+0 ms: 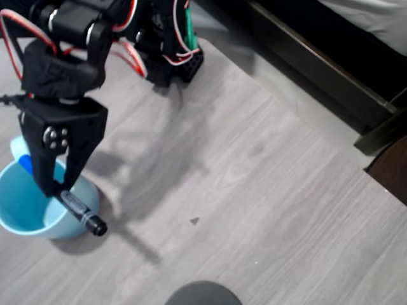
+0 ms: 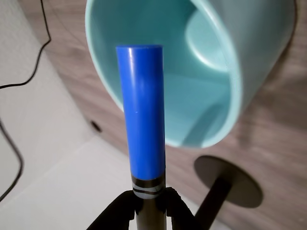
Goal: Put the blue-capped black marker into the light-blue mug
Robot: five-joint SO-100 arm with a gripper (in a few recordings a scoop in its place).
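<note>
The blue-capped black marker (image 1: 79, 211) is being clamped by its dark barrel between the fingers of the gripper (image 1: 56, 190), seen in the overhead view at the left of the grey wood-grain table (image 1: 254, 190). It is being held tilted over the light-blue mug (image 1: 25, 210), its black end jutting past the mug's rim. In the wrist view, the blue cap (image 2: 142, 110) is being pointed at the mug's opening (image 2: 201, 72).

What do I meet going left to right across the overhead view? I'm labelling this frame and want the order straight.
Light-blue mug → gripper holding the blue-capped black marker over the mug's rim → bare grey table → dark furniture edge.
</note>
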